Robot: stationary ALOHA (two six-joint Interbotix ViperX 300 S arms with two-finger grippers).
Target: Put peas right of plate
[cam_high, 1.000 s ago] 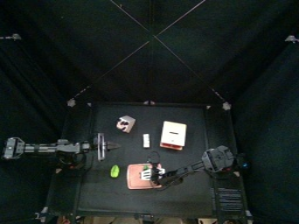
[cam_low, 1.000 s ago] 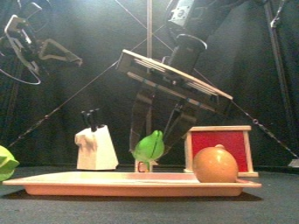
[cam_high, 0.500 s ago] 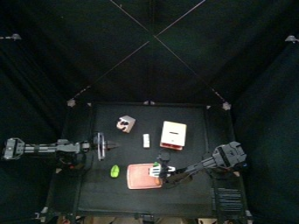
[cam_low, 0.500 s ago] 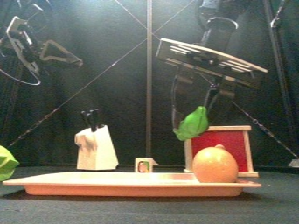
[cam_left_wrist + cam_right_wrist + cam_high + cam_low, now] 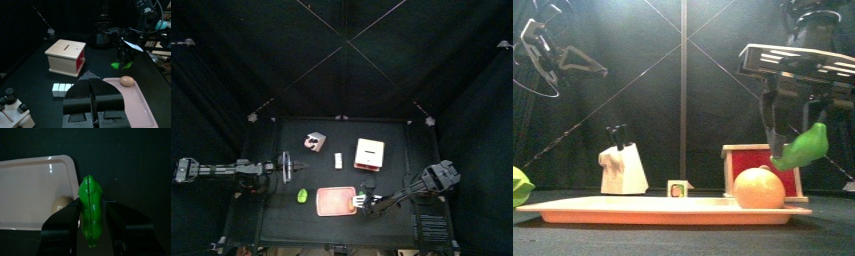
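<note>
peas: bright green pod (image 5: pixel 90 208), pinched between the right gripper's jaws and hanging in the air, clear of the table. In the front view it (image 5: pixel 803 148) dangles past the plate's right end, higher than the egg.
plate: flat salmon-pink tray (image 5: pixel 647 210) at the front of the table, landmark for everything below. From the right wrist cam its corner (image 5: pixel 30 188) sits just beside the pod, not under it.
right gripper: (image 5: pixel 91 228) jaws clamped on the peas, one on each side of the pod. From above it (image 5: pixel 372 201) hangs just off the plate's right edge.
left gripper: (image 5: pixel 93 86) jaws pressed together, nothing in them; parked well to the plate's left, pointing toward it.
egg: tan egg-shaped thing (image 5: pixel 760 187) sitting on the plate near its right end.
box: wooden box with a red side (image 5: pixel 763 166) behind the plate's right end; slot on top shows in the left wrist cam (image 5: pixel 65 55).
white block thing: pale holder with dark bits sticking up (image 5: pixel 621 168), behind the plate's left part.
small cubes: row of tiny ones (image 5: pixel 677 188) behind the plate's middle.
green item: (image 5: pixel 302 195) on the table just left of the plate.
</note>
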